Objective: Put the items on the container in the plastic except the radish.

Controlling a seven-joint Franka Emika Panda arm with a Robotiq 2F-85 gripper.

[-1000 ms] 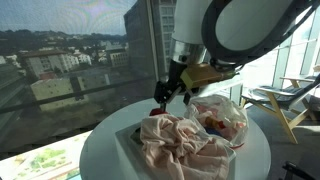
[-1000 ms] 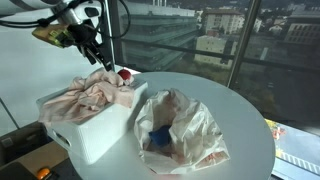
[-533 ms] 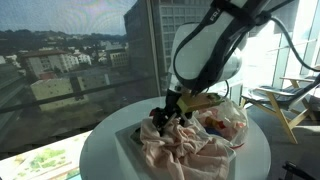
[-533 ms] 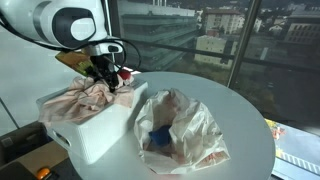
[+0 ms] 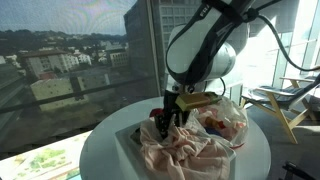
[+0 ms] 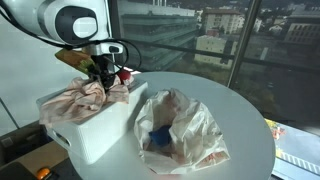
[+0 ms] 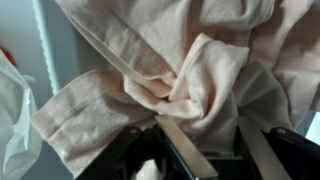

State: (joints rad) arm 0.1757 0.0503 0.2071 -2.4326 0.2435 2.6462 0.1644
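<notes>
A: Where is the gripper [image 5: 165, 122]?

B: Down in the white tray [image 6: 95, 135], on top of the pale pink cloth [image 6: 85, 98]. The wrist view shows its fingers [image 7: 185, 150] standing on either side of a bunched fold, with creases running into the gap between them.

A: So it has the cloth?

B: The jaws are narrow, about halfway in, with the fold between them. Whether they pinch it firmly I cannot tell, and the cloth lies bunched in the tray, not lifted.

A: Why go for a fold in the middle?

B: Loose fabric offers no edge to grab, and a raised ridge gives the fingers something to close on. I judge this to be the grasp step for the cloth.

A: And the plastic bag [image 6: 185, 125]?

B: It lies crumpled on the round tabletop [image 6: 230, 110], just beside the tray, so the carry across is short. A blue oblong [image 6: 158, 138] shows through it, so some of the task looks done.

A: The radish?

B: A red round piece [image 6: 125, 72] sits at the tray's far corner, just beside the gripper. It is too small to tell whether it has leaves. The risk I see is the cloth dragging it along.
</notes>
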